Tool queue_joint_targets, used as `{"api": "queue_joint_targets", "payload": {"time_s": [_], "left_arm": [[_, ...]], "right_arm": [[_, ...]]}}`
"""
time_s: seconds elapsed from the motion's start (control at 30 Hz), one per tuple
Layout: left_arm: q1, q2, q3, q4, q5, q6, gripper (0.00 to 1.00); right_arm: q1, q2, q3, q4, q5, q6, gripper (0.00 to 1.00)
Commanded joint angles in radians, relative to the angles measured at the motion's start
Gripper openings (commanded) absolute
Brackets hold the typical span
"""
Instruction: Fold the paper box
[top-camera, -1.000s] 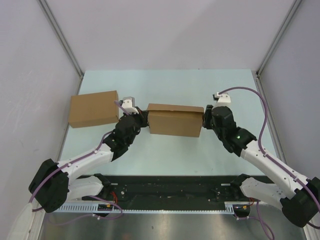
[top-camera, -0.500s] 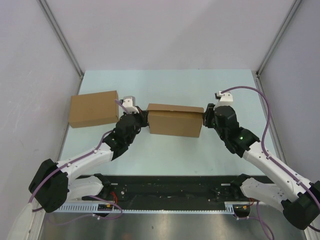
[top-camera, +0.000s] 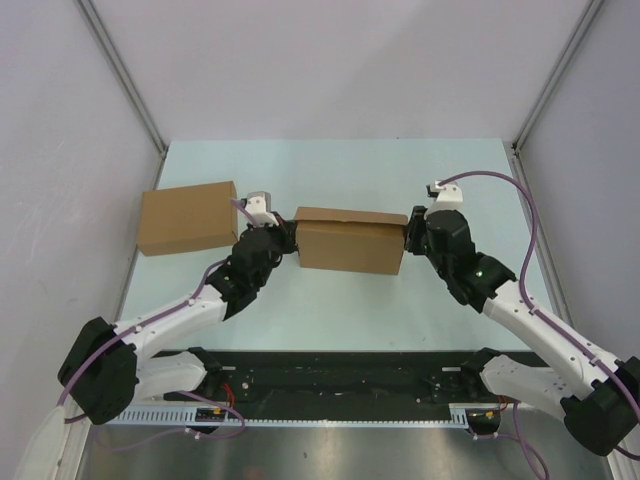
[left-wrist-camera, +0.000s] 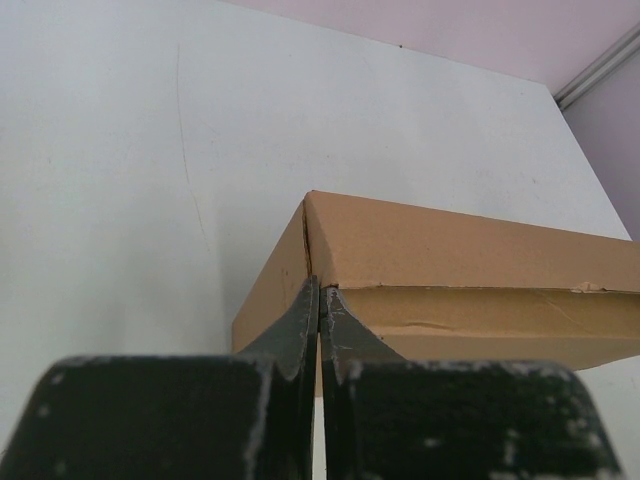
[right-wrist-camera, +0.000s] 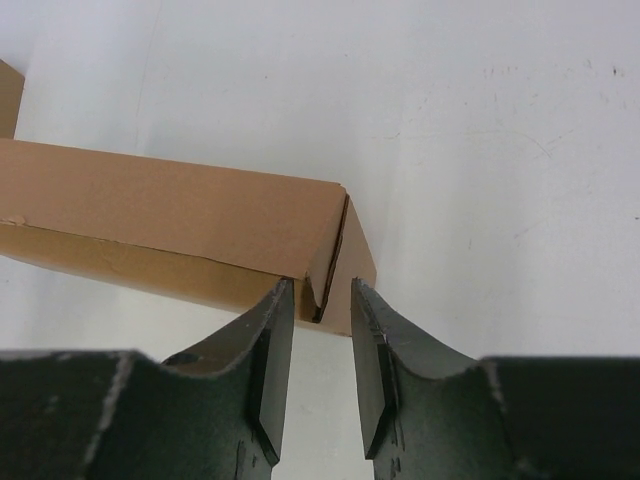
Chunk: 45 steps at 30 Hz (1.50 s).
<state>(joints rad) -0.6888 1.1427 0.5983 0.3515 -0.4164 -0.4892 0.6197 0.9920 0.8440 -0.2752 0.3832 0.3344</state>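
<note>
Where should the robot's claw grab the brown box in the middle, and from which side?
Probably its right end, coming from the right. The paper box has a thin upright end wall with a slit there, narrow enough to pinch, and it lines up with the gap between the right claw's open fingers.

no legible text, no labels or numbers, paper box (top-camera: 350, 250) plain brown

Reaching inward, left arm (top-camera: 172, 321) with left fingers (left-wrist-camera: 296, 335) pressed together, right arm (top-camera: 532, 322) with right fingers (right-wrist-camera: 268, 350) slightly parted
</note>
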Motion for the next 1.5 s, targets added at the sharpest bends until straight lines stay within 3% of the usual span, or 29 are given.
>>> {"api": "queue_joint_targets", "payload": {"time_s": [0.0, 0.1, 0.3, 0.53, 0.67, 1.2, 1.43, 1.47], "left_arm": [[0.005, 0.029, 0.006, -0.125, -0.015, 0.005, 0.00], [0.006, 0.029, 0.006, -0.126, -0.013, 0.006, 0.00], [0.005, 0.025, 0.005, -0.126, -0.013, 0.006, 0.00], [0.006, 0.022, 0.006, -0.128, -0.013, 0.009, 0.00], [0.005, 0.020, 0.008, -0.129, -0.015, 0.011, 0.01], [0.005, 0.022, 0.009, -0.135, -0.013, 0.011, 0.01], [0.006, 0.032, 0.011, -0.138, -0.013, 0.005, 0.00], [0.005, 0.031, 0.012, -0.138, -0.015, 0.008, 0.00]], "right_arm": [[-0.002, -0.001, 0.052, 0.034, -0.001, -0.014, 0.35], [-0.005, 0.008, 0.053, 0.037, 0.000, -0.021, 0.32], [-0.018, 0.045, 0.055, 0.056, -0.007, -0.038, 0.17], [-0.037, 0.065, 0.053, 0.064, -0.009, -0.044, 0.12], [-0.038, 0.068, 0.053, 0.076, -0.004, -0.049, 0.00], [-0.049, 0.083, -0.005, 0.034, -0.024, -0.037, 0.00], [-0.063, 0.019, -0.022, 0.011, -0.035, -0.034, 0.00], [-0.066, 0.001, -0.008, 0.004, -0.036, -0.032, 0.11]]}}
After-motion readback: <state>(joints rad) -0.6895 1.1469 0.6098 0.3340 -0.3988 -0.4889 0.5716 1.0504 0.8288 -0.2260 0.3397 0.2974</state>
